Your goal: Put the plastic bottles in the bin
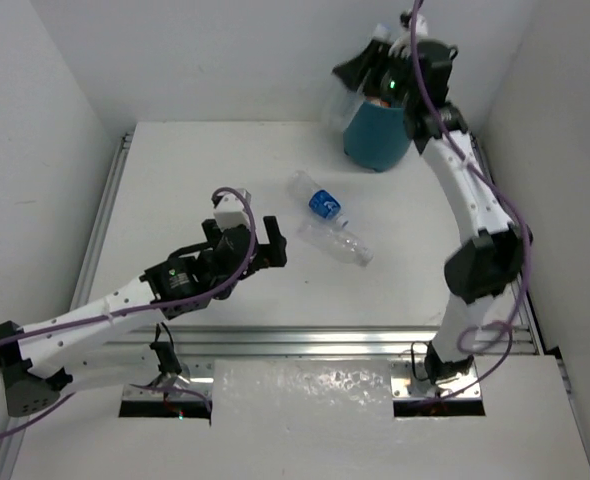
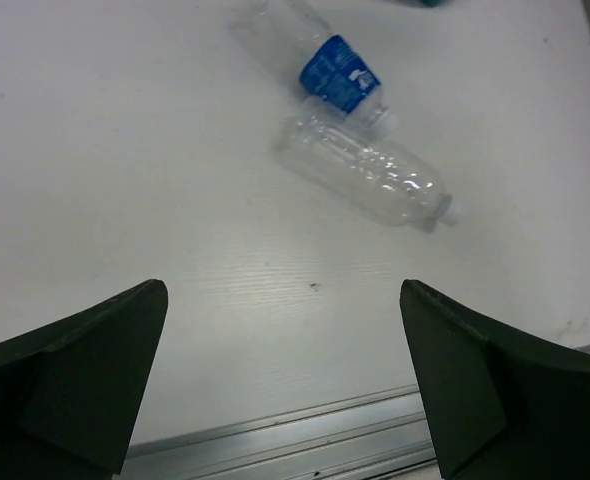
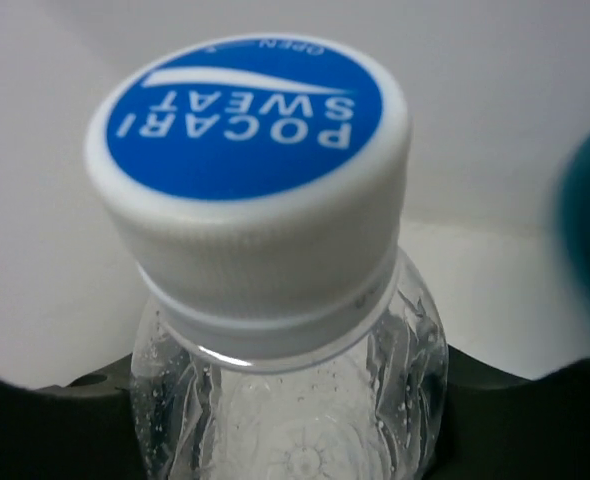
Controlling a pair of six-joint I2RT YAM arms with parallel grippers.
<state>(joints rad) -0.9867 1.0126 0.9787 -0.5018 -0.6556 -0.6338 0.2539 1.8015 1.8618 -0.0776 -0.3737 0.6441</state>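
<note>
At one o'clock the right gripper grips a capped clear bottle beside the bin, while a blue-labelled bottle and a plain bottle lie touching at centre, the wide-open, empty left gripper at their eight o'clock, so it seems three are not yet binned.

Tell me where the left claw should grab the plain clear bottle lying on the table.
Probably from above, across the ribbed body toward its cap end: the plain clear bottle lies flat, and the blue-labelled bottle crowds its base half. The left claw is open.
</note>
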